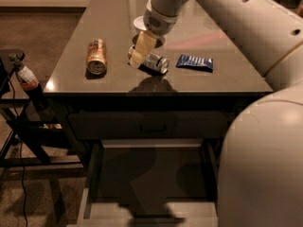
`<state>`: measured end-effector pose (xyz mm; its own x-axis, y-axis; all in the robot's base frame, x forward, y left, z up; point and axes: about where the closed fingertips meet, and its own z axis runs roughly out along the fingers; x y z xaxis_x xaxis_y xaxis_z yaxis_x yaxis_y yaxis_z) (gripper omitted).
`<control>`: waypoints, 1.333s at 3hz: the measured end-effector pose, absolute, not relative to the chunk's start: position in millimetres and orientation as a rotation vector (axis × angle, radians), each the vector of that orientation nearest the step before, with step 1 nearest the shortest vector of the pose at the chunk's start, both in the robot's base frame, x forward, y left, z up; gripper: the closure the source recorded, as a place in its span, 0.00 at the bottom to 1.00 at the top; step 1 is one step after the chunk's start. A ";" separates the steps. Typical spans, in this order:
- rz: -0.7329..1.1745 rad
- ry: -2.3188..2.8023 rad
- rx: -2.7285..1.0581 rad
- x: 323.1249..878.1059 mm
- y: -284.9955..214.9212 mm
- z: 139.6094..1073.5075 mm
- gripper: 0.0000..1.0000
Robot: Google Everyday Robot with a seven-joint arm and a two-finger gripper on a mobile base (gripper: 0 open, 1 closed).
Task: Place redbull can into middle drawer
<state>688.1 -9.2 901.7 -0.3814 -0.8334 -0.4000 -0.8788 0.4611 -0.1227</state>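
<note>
The redbull can [157,62] lies on its side on the dark tabletop [109,13], silver end toward the front right. My gripper [139,52] hangs down from the arm over the can's left end and covers part of it. The middle drawer [91,176] stands pulled out below the table's front edge, and its dark flat bottom holds nothing.
A fatter orange-gold can [96,56] lies to the left of the redbull can. A flat blue snack packet [195,62] lies to its right. A white round dish [138,21] sits behind the gripper. The upper drawer front [152,126] is shut. A bottle [24,74] stands on a rack at left.
</note>
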 end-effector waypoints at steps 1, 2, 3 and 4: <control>0.147 2.341 -1.407 704.1 -10.0 883.9 0.00; 0.141 2.369 -1.371 715.5 -16.8 866.8 0.00; 0.150 2.395 -1.346 718.4 -25.8 853.2 0.00; 0.154 2.428 -1.313 716.1 -38.8 840.4 0.00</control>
